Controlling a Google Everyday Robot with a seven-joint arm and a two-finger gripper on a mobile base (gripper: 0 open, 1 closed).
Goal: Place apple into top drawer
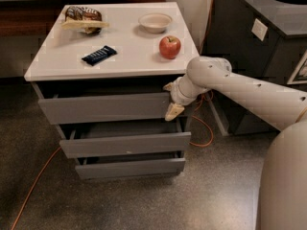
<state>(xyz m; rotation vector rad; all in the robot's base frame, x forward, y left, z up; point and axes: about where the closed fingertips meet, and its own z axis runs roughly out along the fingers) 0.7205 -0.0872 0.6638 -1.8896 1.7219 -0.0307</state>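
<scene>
white cabinet top holds the apple near a bowl; tool at right edge of top drawer, grip cannot be told

Arm outstretched, pincer at its end, angled downward

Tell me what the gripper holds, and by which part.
Cannot be told: the gripper is at the right end of the top drawer. The apple is not held; it sits on the cabinet top.

No legible text anywhere
</scene>
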